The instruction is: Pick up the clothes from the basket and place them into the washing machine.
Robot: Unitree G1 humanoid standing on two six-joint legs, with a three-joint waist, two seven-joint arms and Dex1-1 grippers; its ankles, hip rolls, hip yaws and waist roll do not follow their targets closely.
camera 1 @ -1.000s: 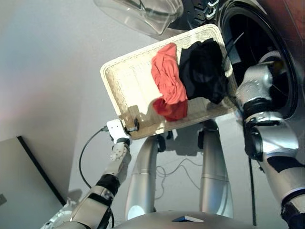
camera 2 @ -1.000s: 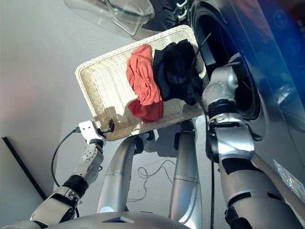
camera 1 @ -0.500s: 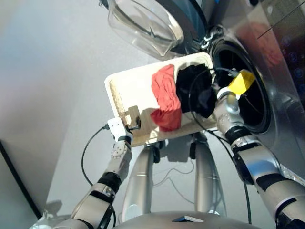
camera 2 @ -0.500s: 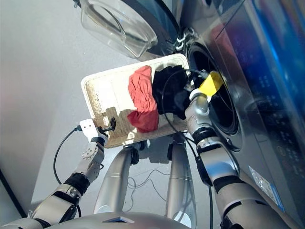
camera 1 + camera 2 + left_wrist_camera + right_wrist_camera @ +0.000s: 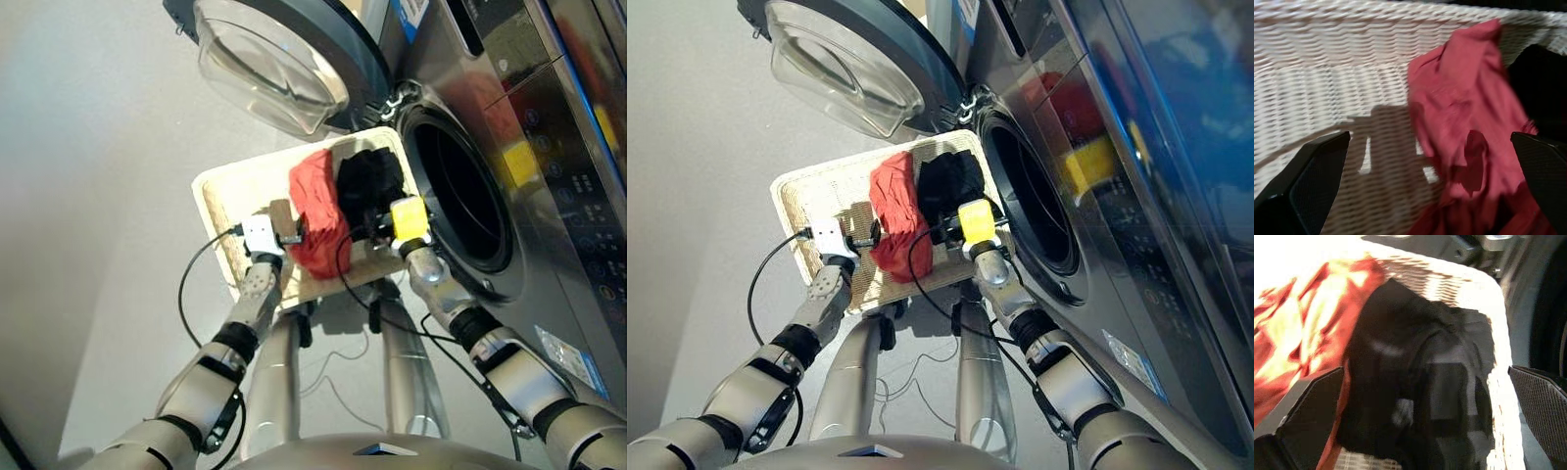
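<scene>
You've got both grippers spread wide over the basket [image 5: 223, 201]: left gripper [image 5: 1415, 186] above red garment [image 5: 315, 211], right gripper [image 5: 1415, 426] above black garment [image 5: 364, 181], washer [image 5: 470, 186] door open

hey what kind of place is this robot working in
Probably a laundry area, though whether in a home or a lab is unclear. A dark front-loading washing machine stands with its round glass door swung open, and a woven basket holding clothes sits by the porthole.

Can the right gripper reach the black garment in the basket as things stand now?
Probably yes. The right gripper is open directly over the black garment, which lies uncovered in the basket beside the red garment; nothing stands between them.
</scene>
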